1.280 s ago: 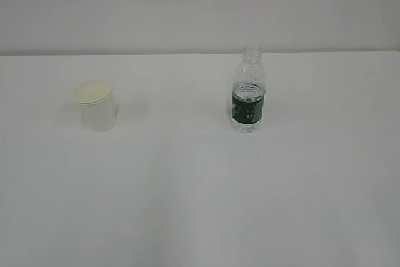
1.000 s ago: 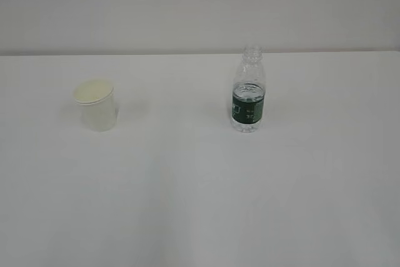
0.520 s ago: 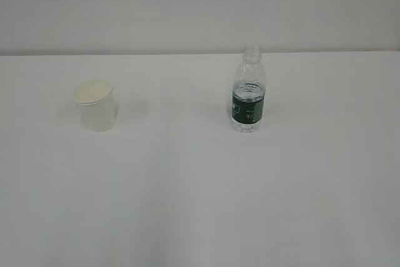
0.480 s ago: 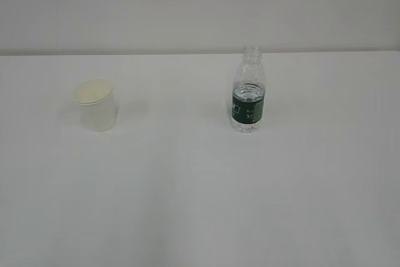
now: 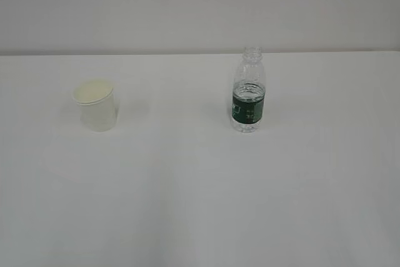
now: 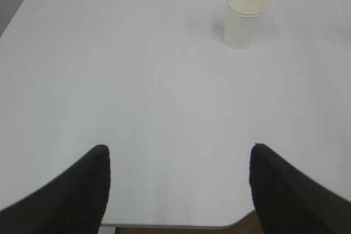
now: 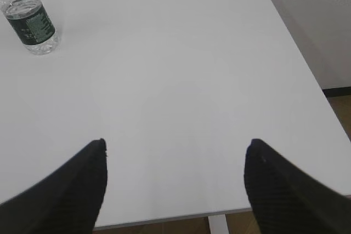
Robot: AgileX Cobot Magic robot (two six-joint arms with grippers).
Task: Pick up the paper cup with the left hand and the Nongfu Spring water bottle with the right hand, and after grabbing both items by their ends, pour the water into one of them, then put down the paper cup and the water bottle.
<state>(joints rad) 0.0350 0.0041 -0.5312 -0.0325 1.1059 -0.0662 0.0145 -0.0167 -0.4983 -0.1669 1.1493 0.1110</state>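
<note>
The paper cup (image 5: 96,105) stands upright on the white table (image 5: 200,192) at the left; it also shows in the left wrist view (image 6: 244,18), far ahead and to the right. The Nongfu Spring water bottle (image 5: 249,90), capless, with a green label and water in it, stands upright right of centre; it shows at the top left of the right wrist view (image 7: 29,19). My left gripper (image 6: 178,154) is open and empty above the table's near edge. My right gripper (image 7: 174,149) is open and empty, also above the near edge. Neither gripper appears in the exterior view.
The table's near edge (image 6: 175,226) lies just under the left fingers, with brown floor beyond. The table's right edge (image 7: 299,58) and near edge (image 7: 164,217) show in the right wrist view. A pale wall (image 5: 200,4) stands behind the table.
</note>
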